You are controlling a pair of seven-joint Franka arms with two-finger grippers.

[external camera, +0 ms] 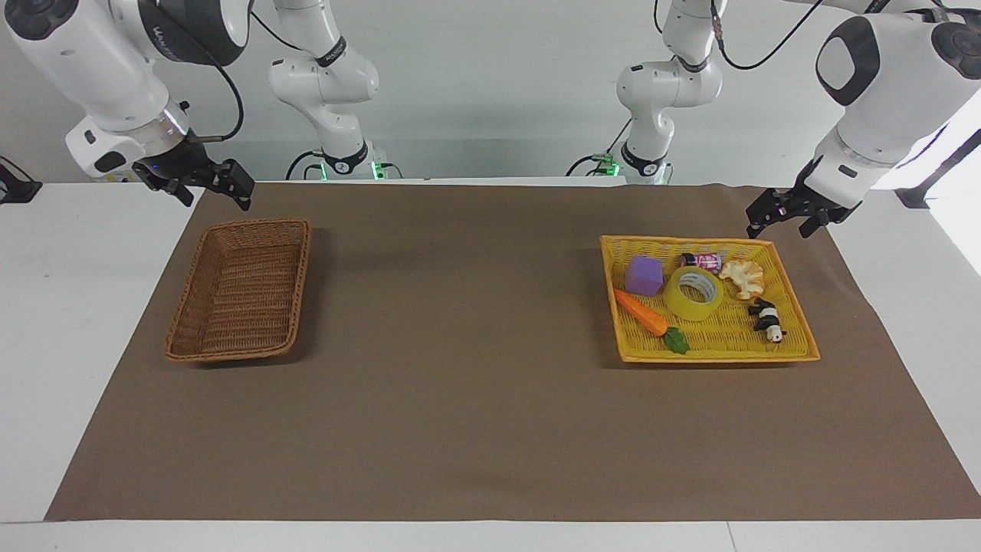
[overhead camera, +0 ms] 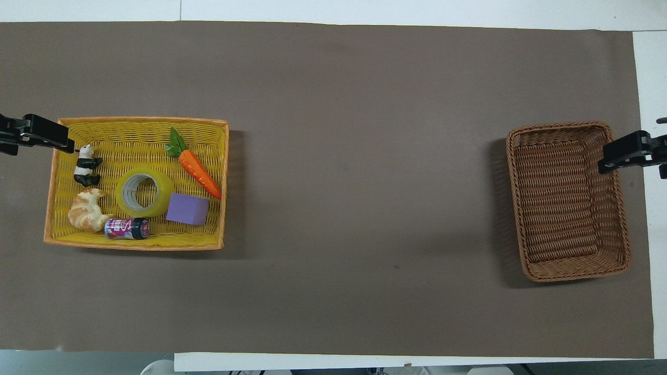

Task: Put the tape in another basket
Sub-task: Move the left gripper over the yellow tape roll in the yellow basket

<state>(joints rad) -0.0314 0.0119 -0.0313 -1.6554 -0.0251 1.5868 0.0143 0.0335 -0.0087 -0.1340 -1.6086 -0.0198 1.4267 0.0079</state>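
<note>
Left claw (overhead camera: pixel 31 136) half cut off

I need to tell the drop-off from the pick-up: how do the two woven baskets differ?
The bright yellow woven basket holds the yellow tape roll and small items; the brown wicker basket holds nothing. The yellow one sits toward the left arm's end of the table, the brown one toward the right arm's. Both are rectangular and rest on the brown mat.

Both arms have glossy white rounded shells with dark grey round caps at the joints, and thin black cables hang along them. The left end effector (external camera: pixel 793 215) and the right end effector (external camera: pixel 201 184) are black. At the upper middle of the frame, the two bases show small green lights.
</note>
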